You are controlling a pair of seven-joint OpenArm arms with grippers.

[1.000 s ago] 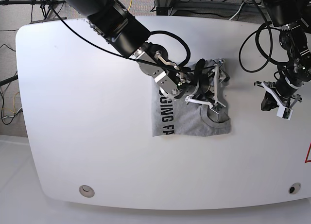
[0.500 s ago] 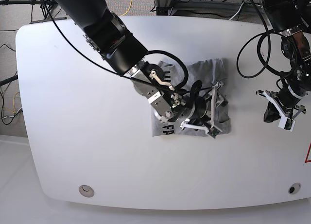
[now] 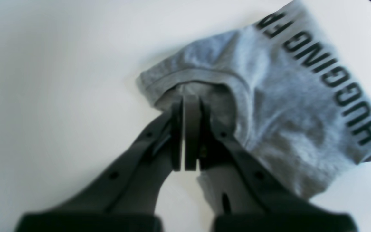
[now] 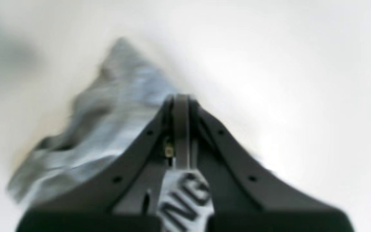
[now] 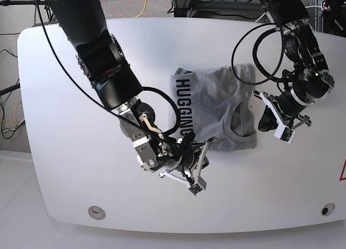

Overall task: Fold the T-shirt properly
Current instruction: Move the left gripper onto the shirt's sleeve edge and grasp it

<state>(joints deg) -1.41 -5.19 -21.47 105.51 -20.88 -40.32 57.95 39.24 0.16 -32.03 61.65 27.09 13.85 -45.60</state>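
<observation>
The T-shirt (image 5: pixel 213 111) lies folded into a rough square on the white table (image 5: pixel 65 125), a little to the right of the middle as seen from above. It is light grey, and a line of black capital letters runs along its left edge; I can read "HUGGING" there. The round collar (image 5: pixel 238 119) shows as a curved band on its right part, close to the right edge. The cloth is not fully flat and has soft wrinkles at the top and near the collar. The left gripper (image 5: pixel 268 121) is just beside the right edge of the shirt, at the collar side. In its own camera the two jaws are pressed together, with the tips at the collar opening, but I cannot tell if any cloth is between them. The right gripper (image 5: pixel 199 170) is at the lower left corner of the shirt, over the table near the bottom edge. Its jaws are also closed, and they seem to hold nothing. There are no boxes or bins on the table.
</observation>
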